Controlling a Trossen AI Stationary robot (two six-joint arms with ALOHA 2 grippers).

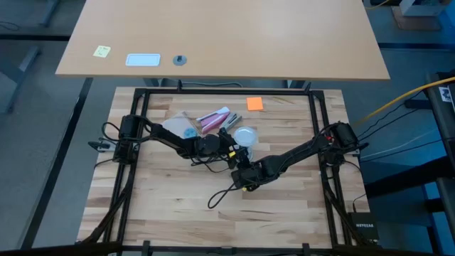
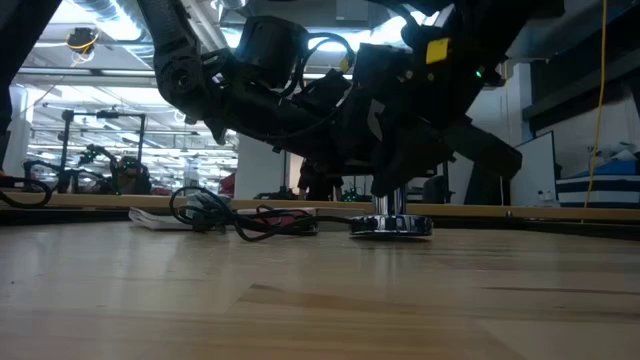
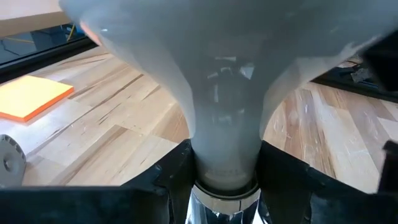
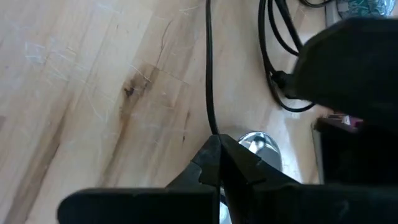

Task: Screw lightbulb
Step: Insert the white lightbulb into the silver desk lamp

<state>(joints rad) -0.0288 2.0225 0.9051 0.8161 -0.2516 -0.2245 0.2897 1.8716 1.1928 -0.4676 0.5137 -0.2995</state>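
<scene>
The frosted-white lightbulb [image 3: 224, 74] fills the left wrist view. It tapers to a neck that stands right above the silvery socket [image 3: 224, 204]. My left gripper [image 3: 227, 177], at mid-table [image 1: 231, 151], is shut on the bulb. The socket stands on its round base [image 2: 390, 226] on the wooden table, and its thin black cord [image 1: 220, 198] trails to the left. My right gripper [image 4: 219, 163], just nearer [image 1: 245, 176], is shut on the socket's cord. In the low view the arms hide the bulb. My left gripper pinches the bulb's narrow neck [image 3: 227, 155] between its two fingers [image 3: 171, 177], just above the screw base. The globe stands above the fingers, and the base points down below them at the socket. The bulb is clear of the table. My right gripper is shut on the cord just short of the socket. Its own fingers [image 4: 205, 165] hide the place of contact. The fingers slant down from the table's right side. The socket's base stays on the table.
A pink-and-white tube [image 1: 213, 119] and a clear bag [image 1: 178, 126] lie just beyond the grippers. An orange note [image 1: 254, 104] lies at the far edge. Black frame rails [image 1: 316, 121] border the table. Bare wood lies toward the near edge.
</scene>
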